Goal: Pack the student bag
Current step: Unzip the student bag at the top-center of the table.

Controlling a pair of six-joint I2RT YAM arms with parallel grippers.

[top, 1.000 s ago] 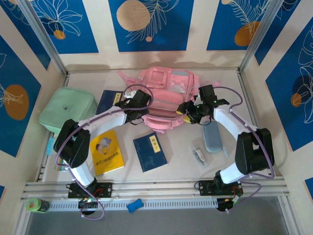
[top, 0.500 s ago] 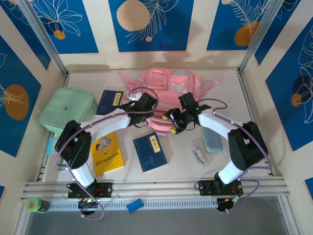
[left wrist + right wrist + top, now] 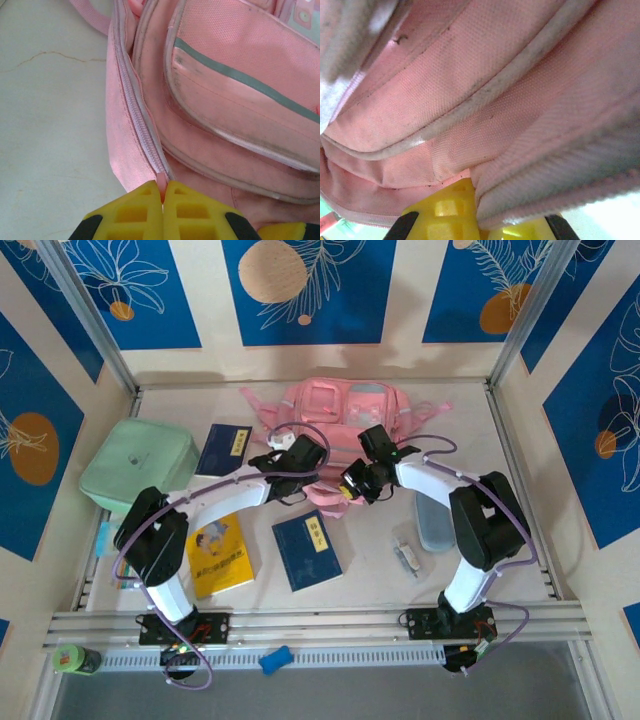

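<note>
- The left end effector (image 3: pixel 162 197) is clenched, its yellow fingers (image 3: pixel 132 212) pressed together on a small pink tab at the near end of a zip (image 3: pixel 142 130).
- That zip runs along the left side seam of the student bag (image 3: pixel 340 410), away from the fingers toward the far side.
- Right of the zip, a front pocket with pale piping and a grey stripe (image 3: pixel 240 75) lies across the bag.
- The right end effector (image 3: pixel 477 220) is also clenched, grasping a fold of the bag's pink fabric between its yellow fingers, close up against the piped seams.
- In the top view both end effectors meet at the bag's near edge, the left one just left of the right one, and the two arms arch in from either side.
- The student bag lies flat at the far middle of the counter (image 3: pixel 470 440), its straps spread toward the far wall.
- A dark blue book (image 3: pixel 225 448) lies just left of the bag, and a mint green soft case (image 3: pixel 135 465) sits further left.
- Nearer, a yellow book (image 3: pixel 220 552) and a blue book (image 3: pixel 307 548) lie side by side and apart from the bag.
- A grey-blue pouch (image 3: pixel 435 522) lies to the right, beside the right arm.
</note>
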